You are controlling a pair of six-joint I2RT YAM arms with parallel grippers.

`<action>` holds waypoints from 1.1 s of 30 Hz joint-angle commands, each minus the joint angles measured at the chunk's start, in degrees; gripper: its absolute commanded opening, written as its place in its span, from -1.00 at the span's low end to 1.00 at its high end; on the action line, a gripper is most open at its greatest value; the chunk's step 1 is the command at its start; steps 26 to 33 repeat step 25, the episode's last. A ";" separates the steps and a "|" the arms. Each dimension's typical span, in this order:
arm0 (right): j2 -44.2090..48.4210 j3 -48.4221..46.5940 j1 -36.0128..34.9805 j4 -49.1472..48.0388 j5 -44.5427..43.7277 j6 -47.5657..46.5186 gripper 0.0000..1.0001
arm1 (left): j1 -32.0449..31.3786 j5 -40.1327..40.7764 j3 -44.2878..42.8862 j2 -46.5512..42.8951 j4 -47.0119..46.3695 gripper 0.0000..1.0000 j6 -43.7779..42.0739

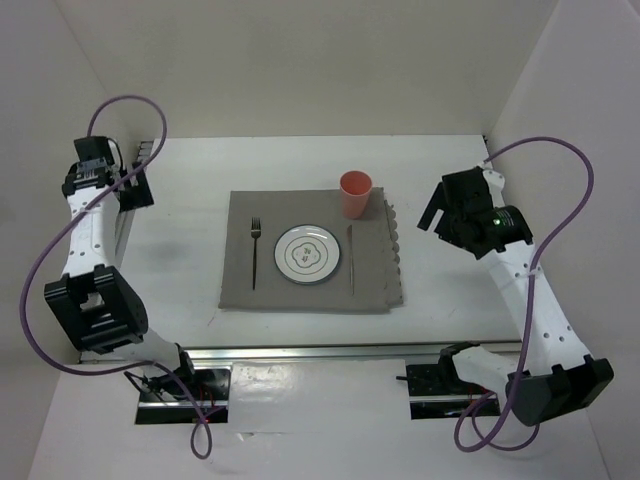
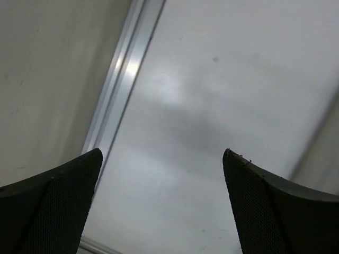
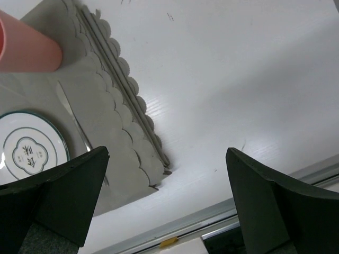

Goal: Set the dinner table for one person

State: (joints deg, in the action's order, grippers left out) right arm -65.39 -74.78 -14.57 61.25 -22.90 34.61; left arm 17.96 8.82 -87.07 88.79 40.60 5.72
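The white dinner table (image 1: 180,260) carries a grey mat (image 1: 310,292) in its middle. On the mat lie a white plate (image 1: 308,254), a fork (image 1: 255,256) to its left and a knife (image 1: 351,260) to its right. A pink cup (image 1: 355,193) stands at the mat's far right corner. My left gripper (image 1: 140,185) hangs open over the table's far left edge, with only bare tabletop (image 2: 212,79) between its fingers (image 2: 63,201). My right gripper (image 1: 437,212) is open and empty, raised to the right of the mat's scalloped edge (image 3: 119,100). Cup (image 3: 26,47), knife (image 3: 74,119) and plate (image 3: 32,151) show at the right wrist view's left side.
A silver rail (image 1: 350,350) runs along the near edge of the table, with both arm bases behind it. Another rail (image 2: 119,90) borders the left side next to the white wall. White walls close in the left, back and right.
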 commanded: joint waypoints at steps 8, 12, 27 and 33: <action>2.02 6.14 0.59 0.88 4.97 0.28 1.00 | 3.67 -4.42 19.29 -7.84 -0.70 1.00 -7.74; 3.85 6.14 0.59 0.88 5.49 0.28 1.00 | 3.67 -4.95 22.11 -8.90 -0.70 1.00 -7.74; 11.67 6.14 0.59 0.27 8.22 -0.85 1.00 | 3.67 -7.15 23.26 -11.80 0.35 1.00 -8.26; 11.67 6.14 0.59 0.27 8.22 -0.85 1.00 | 3.67 -7.15 23.26 -11.80 0.35 1.00 -8.26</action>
